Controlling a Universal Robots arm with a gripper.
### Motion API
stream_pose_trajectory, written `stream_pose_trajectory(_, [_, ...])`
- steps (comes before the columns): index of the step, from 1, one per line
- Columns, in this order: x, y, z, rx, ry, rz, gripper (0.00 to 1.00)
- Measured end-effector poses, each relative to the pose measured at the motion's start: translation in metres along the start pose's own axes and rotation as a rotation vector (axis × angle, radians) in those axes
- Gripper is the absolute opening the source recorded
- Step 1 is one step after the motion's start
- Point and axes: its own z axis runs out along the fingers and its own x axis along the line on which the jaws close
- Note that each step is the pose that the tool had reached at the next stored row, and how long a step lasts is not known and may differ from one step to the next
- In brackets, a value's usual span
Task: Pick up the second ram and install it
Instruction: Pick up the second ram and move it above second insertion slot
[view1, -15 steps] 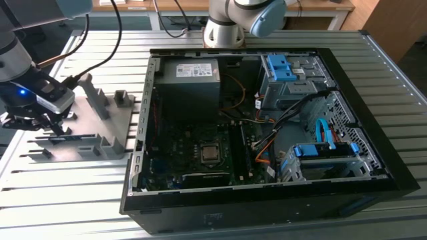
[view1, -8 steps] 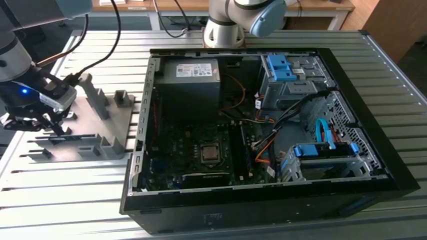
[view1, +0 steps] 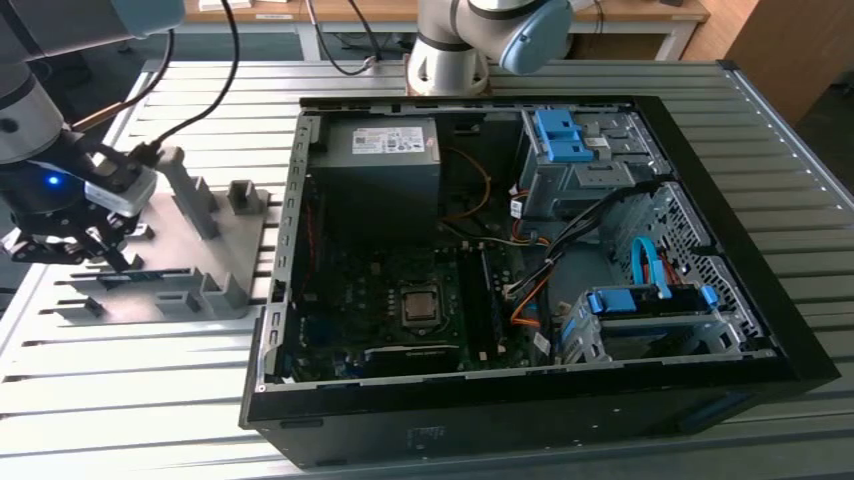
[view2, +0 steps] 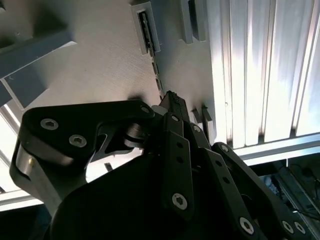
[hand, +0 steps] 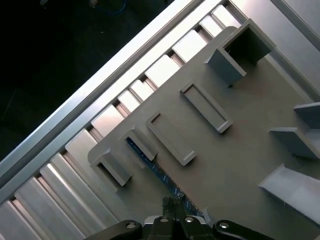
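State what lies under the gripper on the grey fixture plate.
The second ram, a blue-green stick on the fixture plate. The gripper covers one end of it, so that part is hidden.

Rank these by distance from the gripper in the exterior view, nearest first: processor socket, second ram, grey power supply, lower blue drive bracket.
1. second ram, in the grey fixture at the gripper, on the exterior view's left.
2. grey power supply and processor socket, inside the case: too close to call.
3. lower blue drive bracket, towards the exterior view's right.
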Motion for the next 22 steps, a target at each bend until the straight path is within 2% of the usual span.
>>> stream_pose_trajectory(22, [0.0000,-0.0001,0.0002,0.0104,0.0001,-0.228,0.10])
